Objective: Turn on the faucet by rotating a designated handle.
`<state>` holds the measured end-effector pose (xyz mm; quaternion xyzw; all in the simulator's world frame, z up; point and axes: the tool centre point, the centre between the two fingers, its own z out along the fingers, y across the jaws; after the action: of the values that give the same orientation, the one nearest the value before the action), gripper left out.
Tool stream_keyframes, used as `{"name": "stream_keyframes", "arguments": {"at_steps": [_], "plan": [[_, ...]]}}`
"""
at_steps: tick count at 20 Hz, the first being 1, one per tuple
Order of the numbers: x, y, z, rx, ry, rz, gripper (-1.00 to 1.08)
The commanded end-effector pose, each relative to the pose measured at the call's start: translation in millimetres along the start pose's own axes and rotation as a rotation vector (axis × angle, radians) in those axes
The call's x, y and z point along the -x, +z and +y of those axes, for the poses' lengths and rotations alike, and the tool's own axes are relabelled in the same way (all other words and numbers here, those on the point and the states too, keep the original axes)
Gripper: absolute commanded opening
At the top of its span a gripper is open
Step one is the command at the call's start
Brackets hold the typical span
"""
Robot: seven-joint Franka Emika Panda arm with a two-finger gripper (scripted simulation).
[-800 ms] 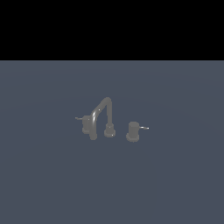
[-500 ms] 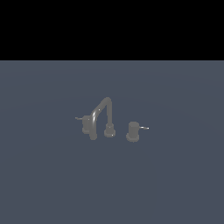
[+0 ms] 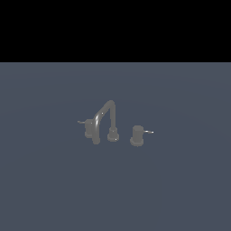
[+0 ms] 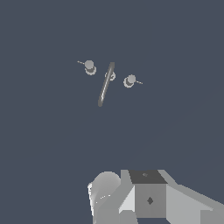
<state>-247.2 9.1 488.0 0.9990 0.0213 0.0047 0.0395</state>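
Note:
The faucet (image 3: 106, 113) is a small dull-grey set on the dark floor, with an arched spout and two squat handles. The handle (image 3: 137, 135) with its bright pin pointing to the exterior view's right stands beside the spout base (image 3: 113, 135). The wrist view shows the set from above and far off: the handle (image 4: 129, 81), the spout (image 4: 105, 84), and the other handle (image 4: 89, 67). Only part of my gripper (image 4: 148, 197) shows, at the picture's edge and well away from the faucet. Its fingertips are hidden. The arm is out of the exterior view.
The other grey handle (image 3: 88, 128), with its pin pointing to the exterior view's left, stands partly behind the spout's tip. A flat blue-grey floor (image 3: 180, 189) spreads all around the faucet, under a black background.

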Motion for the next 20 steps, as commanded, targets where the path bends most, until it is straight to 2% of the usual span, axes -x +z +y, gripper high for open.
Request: {"name": "stream_keyframes", "arguments": {"at_steps": [1,6,11,20], "plan": [[-4,2,-1,-0.008,0.010,-0.002,-1.00],[-19,12,-3,-0.047,0.054,-0.010,-1.00],[-43,29,-8,-0.105,0.132,-0.027,-1.00],[-104,84,-15,-0.229,0.381,-0.089,-1.00]]}}
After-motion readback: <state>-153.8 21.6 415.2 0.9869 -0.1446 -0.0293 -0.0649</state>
